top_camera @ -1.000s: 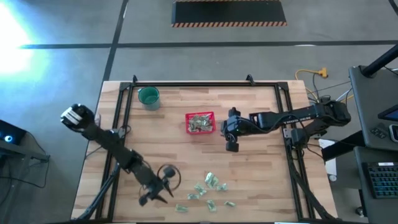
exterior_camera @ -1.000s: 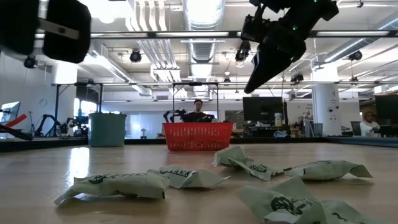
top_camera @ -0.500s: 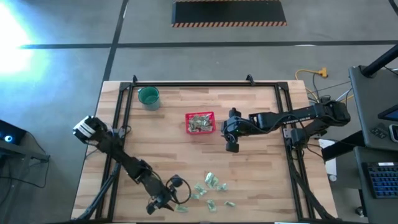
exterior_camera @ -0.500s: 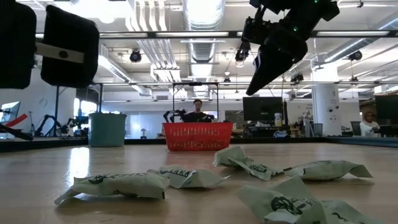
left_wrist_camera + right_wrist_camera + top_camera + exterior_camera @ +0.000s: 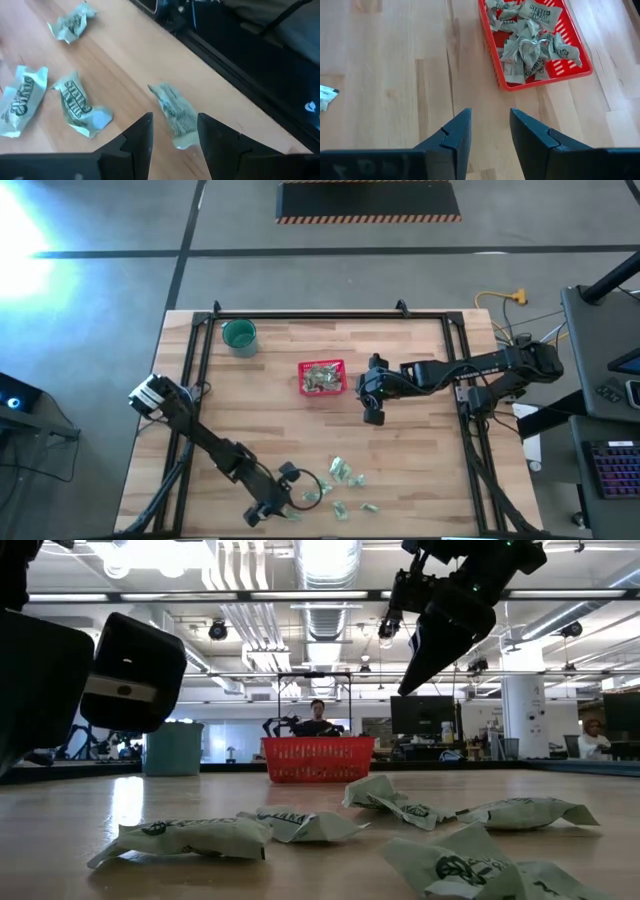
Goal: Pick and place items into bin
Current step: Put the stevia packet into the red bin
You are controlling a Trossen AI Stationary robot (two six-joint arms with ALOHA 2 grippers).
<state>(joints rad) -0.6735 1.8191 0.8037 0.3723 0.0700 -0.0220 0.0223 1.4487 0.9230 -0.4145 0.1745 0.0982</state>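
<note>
Several pale green-and-white packets [image 5: 336, 485] lie loose on the wood near the table's near edge; more fill the red basket [image 5: 322, 377] at mid-table. My left gripper [image 5: 272, 508] hangs open, low over the left end of the loose cluster. In the left wrist view its fingers [image 5: 172, 131] stand either side of the near end of one packet [image 5: 175, 114] without touching it. My right gripper [image 5: 372, 406] is open and hovers just right of the basket [image 5: 535, 45], clear of the table [image 5: 432, 635].
A round teal-green cup [image 5: 239, 335] stands at the far left corner. A black rail frame [image 5: 330, 317] runs along the far edge and both sides. Bare wood lies between the basket and the loose packets [image 5: 300, 825]. People sit in the room beyond [image 5: 318, 712].
My left gripper has swung toward the table's right and near edge, coming down to the left end of the loose packets. The right arm has kept still, and no packet has moved.
</note>
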